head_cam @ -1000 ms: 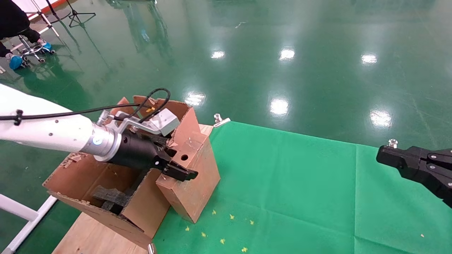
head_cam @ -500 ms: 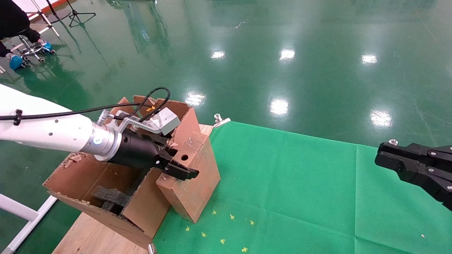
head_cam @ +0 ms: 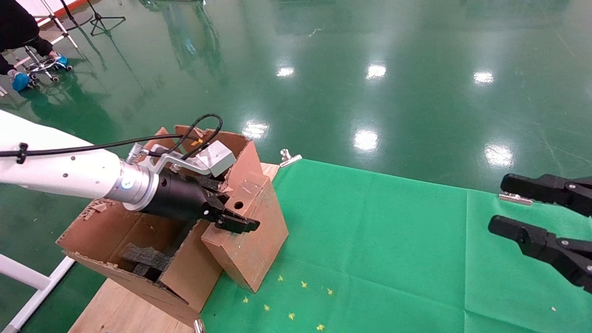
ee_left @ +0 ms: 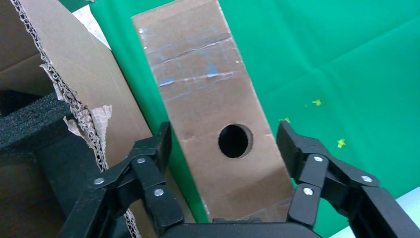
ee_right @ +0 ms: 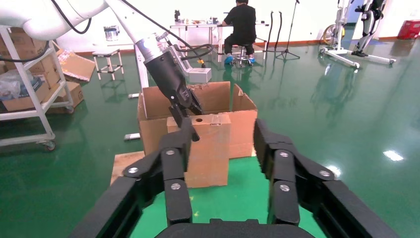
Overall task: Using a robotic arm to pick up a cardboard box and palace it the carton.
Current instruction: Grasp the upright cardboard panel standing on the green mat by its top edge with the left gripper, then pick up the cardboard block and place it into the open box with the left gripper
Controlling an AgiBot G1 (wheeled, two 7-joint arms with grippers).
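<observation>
Cardboard box [ee_left: 218, 129] between spread fingers of left claw [ee_left: 229, 144]; ungrasped; right claw [head_cam: 518, 210] released.

Head view high, wrist views close — all sharing the cardboard box [head_cam: 249, 231].

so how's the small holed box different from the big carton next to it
The cardboard box is a small closed slab with a round hole; the carton is far larger, open-topped, with ragged flaps and black foam inside. The box stands upright beside the carton, which sits flat. Both are brown cardboard.
</observation>
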